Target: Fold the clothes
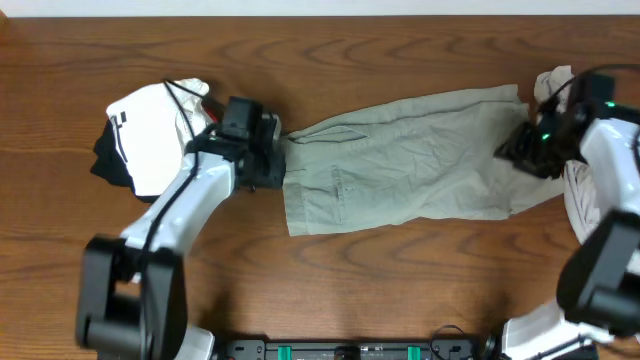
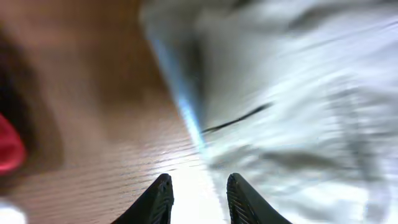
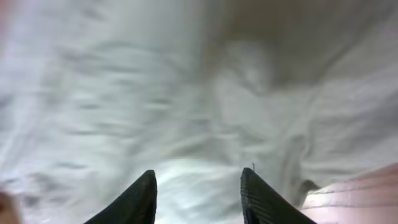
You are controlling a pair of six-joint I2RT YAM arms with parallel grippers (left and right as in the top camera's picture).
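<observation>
Trousers (image 1: 400, 165) lie spread across the middle. Your right gripper (image 3: 198, 173) hangs with fingers apart over their right end. Your left gripper (image 2: 199, 180) is at the waistband (image 2: 183, 109), and you can't tell if it holds. Next, pinch and fold

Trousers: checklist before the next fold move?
1. Trousers spread along the table: ok, wrinkled.
2. Left jaws at the waistband end: ok.
3. Left grip on cloth: cannot tell, view blurred.
4. Right jaws apart, holding nothing: ok.
5. Bundle apart from trousers: ok.
6. Cream garment clear of leg ends: cannot tell, contact hidden.
</observation>
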